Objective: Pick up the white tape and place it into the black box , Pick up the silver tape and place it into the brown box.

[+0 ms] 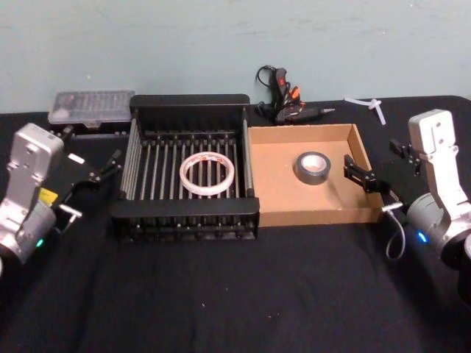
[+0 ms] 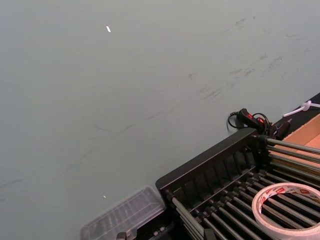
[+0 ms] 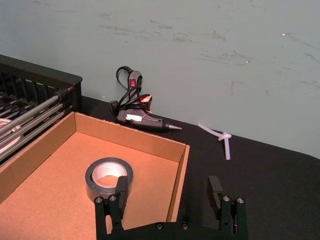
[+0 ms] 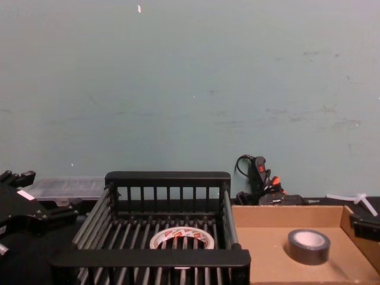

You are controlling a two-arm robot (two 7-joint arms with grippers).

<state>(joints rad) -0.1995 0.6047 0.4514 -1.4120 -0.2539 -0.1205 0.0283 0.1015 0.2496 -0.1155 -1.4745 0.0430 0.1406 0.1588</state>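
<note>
The white tape (image 1: 207, 174) lies flat on the barred bottom of the black box (image 1: 188, 214); it also shows as white tape (image 2: 287, 210) and white tape (image 4: 181, 238). Inside the brown box (image 1: 280, 187) the silver tape (image 1: 313, 168) rests flat, seen too as silver tape (image 3: 109, 177) and silver tape (image 4: 309, 245). My right gripper (image 3: 167, 192) is open and straddles the brown box's right wall, with one finger close beside the silver tape. My left gripper (image 1: 87, 152) hangs open just left of the black box, holding nothing.
A black glue gun (image 1: 283, 99) with its cord lies behind the boxes against the wall. A clear plastic case (image 1: 92, 109) sits at the back left, and white glue sticks (image 1: 372, 105) at the back right. Black cloth covers the table front.
</note>
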